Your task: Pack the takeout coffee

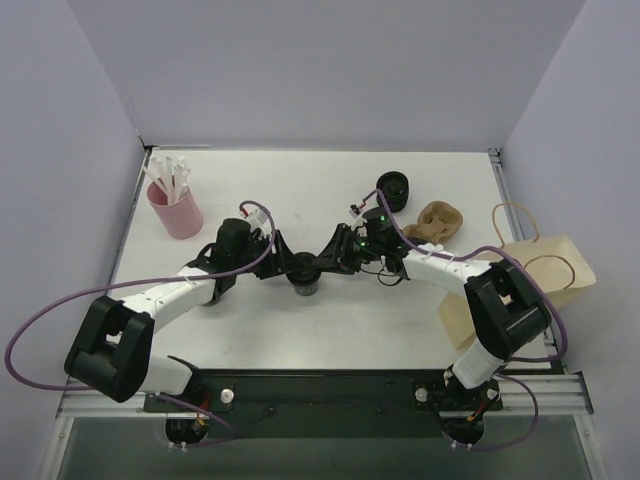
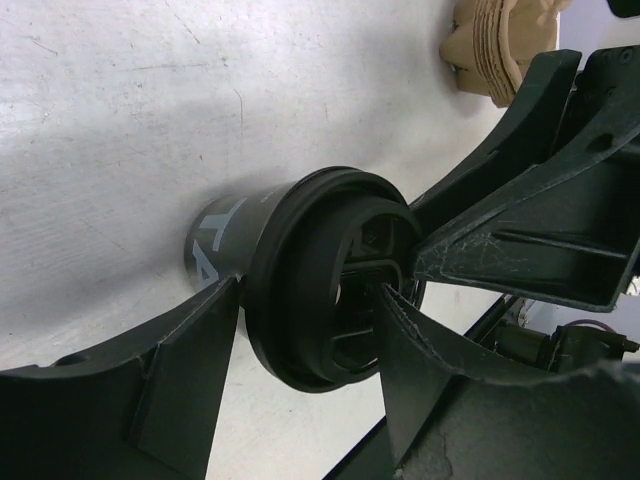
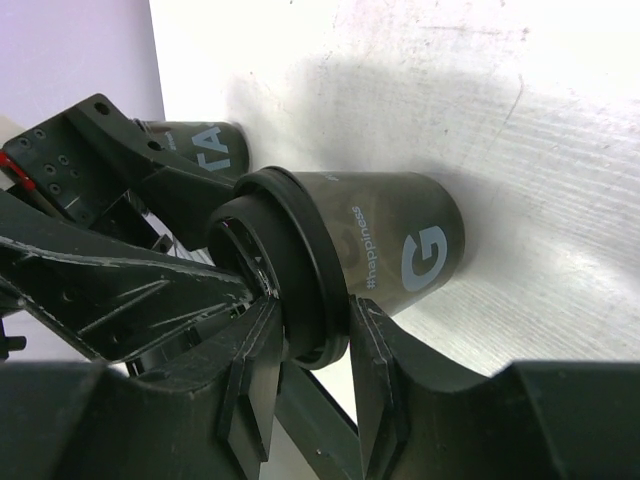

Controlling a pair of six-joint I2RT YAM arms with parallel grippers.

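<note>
The right gripper point(image 3: 312, 335) is clamped on the takeout coffee point(image 3: 400, 250). Its two flat black plastic fingers pinch the raised rim of the round lid from opposite sides. The left gripper point(image 2: 310, 295) faces it across the same lid with its wedge-shaped jaws spread apart, one to each side. Whether they touch the rim cannot be made out. One scuffed finger of the right gripper lies against the lid's edge in the left wrist view.

The cup is a small tapered cylinder of smooth, dark, slightly glossy material printed with pale grey letters. Its black lid is stepped and has moulded recesses. It stands upright near the middle of the white, finely scratched table point(image 1: 300, 340), between the two arms.

Toward the far edge, right of centre, sits a short stack of black ribbed rings point(image 1: 393, 190). Just beside it lies a tan moulded-pulp carrier point(image 1: 438, 222) with rounded hollows.

Near the far left corner stands a pink cup point(image 1: 178, 212) holding white sticks point(image 1: 168, 178) that fan outward.

A brown paper bag point(image 1: 545, 270) with twisted cord handles lies at the right edge, behind the right arm's elbow. Purple cables point(image 1: 40, 335) loop along both arms.
</note>
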